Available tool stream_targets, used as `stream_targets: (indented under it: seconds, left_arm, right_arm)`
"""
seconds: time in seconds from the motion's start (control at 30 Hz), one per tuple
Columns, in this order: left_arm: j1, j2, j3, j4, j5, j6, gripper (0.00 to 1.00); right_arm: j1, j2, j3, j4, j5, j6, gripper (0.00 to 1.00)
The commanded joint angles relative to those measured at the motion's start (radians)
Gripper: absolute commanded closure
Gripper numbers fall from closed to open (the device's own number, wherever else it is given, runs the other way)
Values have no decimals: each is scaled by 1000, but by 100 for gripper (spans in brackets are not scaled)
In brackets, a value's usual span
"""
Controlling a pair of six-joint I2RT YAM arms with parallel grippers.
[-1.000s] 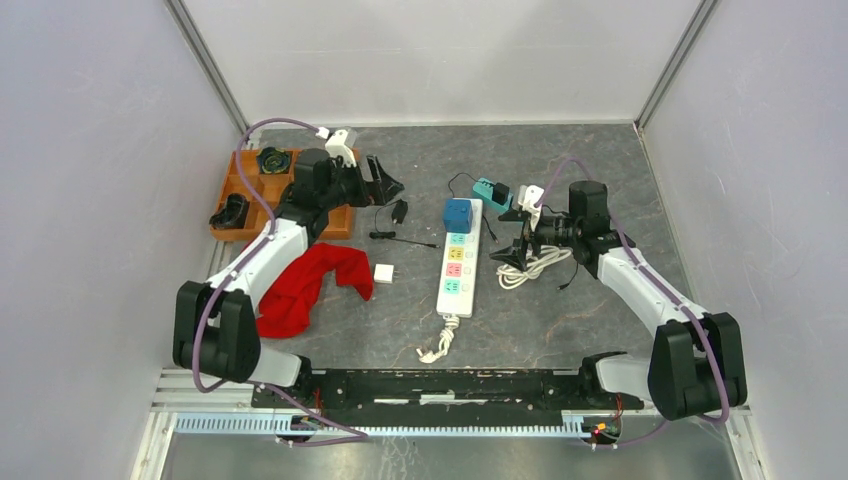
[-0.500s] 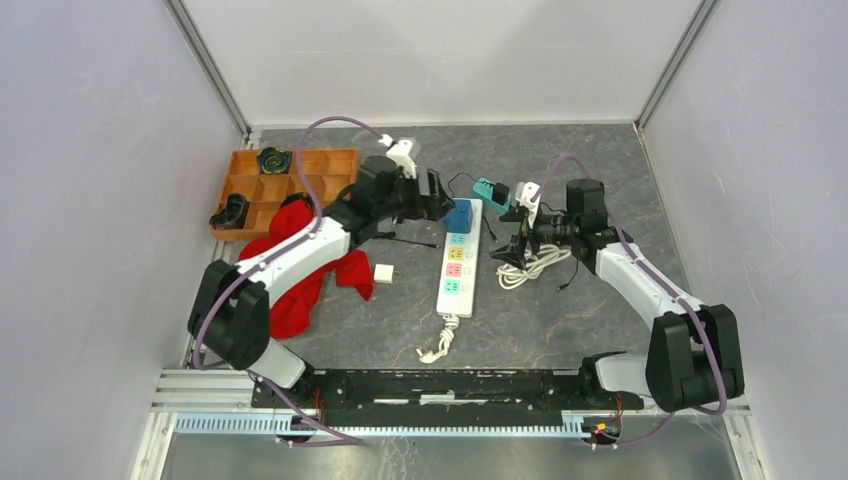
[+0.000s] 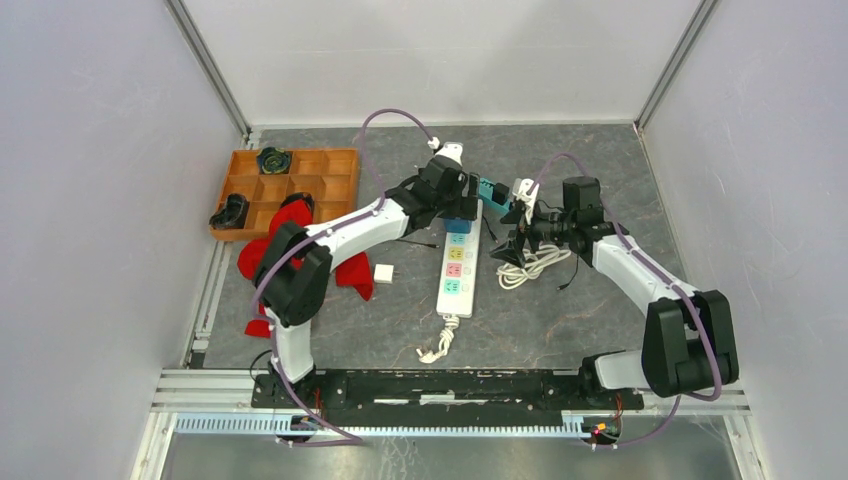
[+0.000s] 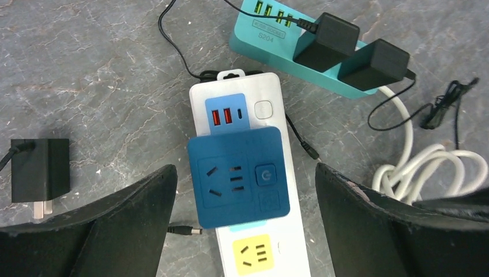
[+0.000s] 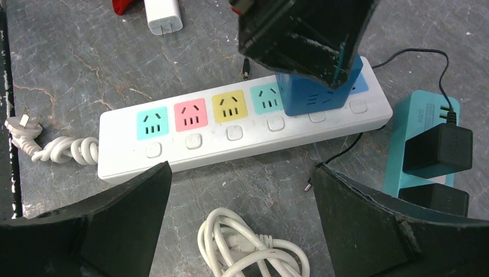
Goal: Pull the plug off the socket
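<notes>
On the grey, marble-veined tabletop (image 3: pixel 600 300), near its middle in the top view, lies the long white plastic power strip (image 3: pixel 455 275) with pastel socket faces, running from 12 to 6 o'clock with its knotted cord at the 6 o'clock end. At its 12 o'clock end sits the task's thing, the blue square plastic adapter plug (image 4: pixel 239 176), seated flat in the last socket.

The left gripper (image 4: pixel 245 168) hangs right over that plug, jaws spread wide with one black finger at 9 o'clock and one at 3 o'clock of it, neither touching. The right gripper (image 5: pixel 241 168) is spread just as wide at 3 o'clock of the strip, over bare table beside a coiled white rubbery cable (image 5: pixel 248 248).

The plug looks light, rigid and smooth-sided — probably a little slippery — with rounded corners and a glossy top. Its two flat opposite side walls seem the place to pinch, low down, then draw straight up. The strip is light too and may well lift with it, so pinning its body down looks wise.

At 1 o'clock of the plug lies a teal plastic charging block (image 4: pixel 277 40) carrying two matte black box adapters (image 4: pixel 331 40).
</notes>
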Motion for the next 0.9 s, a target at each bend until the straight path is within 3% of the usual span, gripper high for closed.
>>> stream_targets:
  seconds: [0.0, 0.23, 0.3, 0.33, 0.43, 0.47, 0.63, 0.7, 0.87]
  left_arm:
    - [-5, 71, 89, -47, -71, -24, 7]
    - [-5, 139, 125, -65, -42, -22, 23]
    - [-5, 146, 129, -65, -31, -23, 33]
    - [-5, 146, 131, -65, -30, -25, 42]
    - [-3, 127, 129, -62, -35, -28, 86]
    - [-3, 110, 122, -52, -44, -35, 96]
    - [-3, -33, 7, 64, -79, -102, 98]
    - [-3, -86, -48, 113, -94, -148, 98]
    - [-3, -186, -176, 261, -89, -259, 98]
  right_arm:
    - [-4, 15, 45, -4, -1, 9, 2]
    - [-4, 32, 43, -3, 8, 8, 2]
    - [-5, 44, 41, 8, 1, 29, 2]
    - [-6, 51, 36, 20, -9, 47, 2]
    - [-12, 77, -2, 128, -66, 187, 2]
    - [-13, 85, -23, 214, -85, 273, 2]
    - [-14, 138, -173, 670, -84, 819, 2]
    - [-14, 161, -207, 755, -34, 952, 2]
    - [-7, 208, -243, 850, 12, 1109, 2]
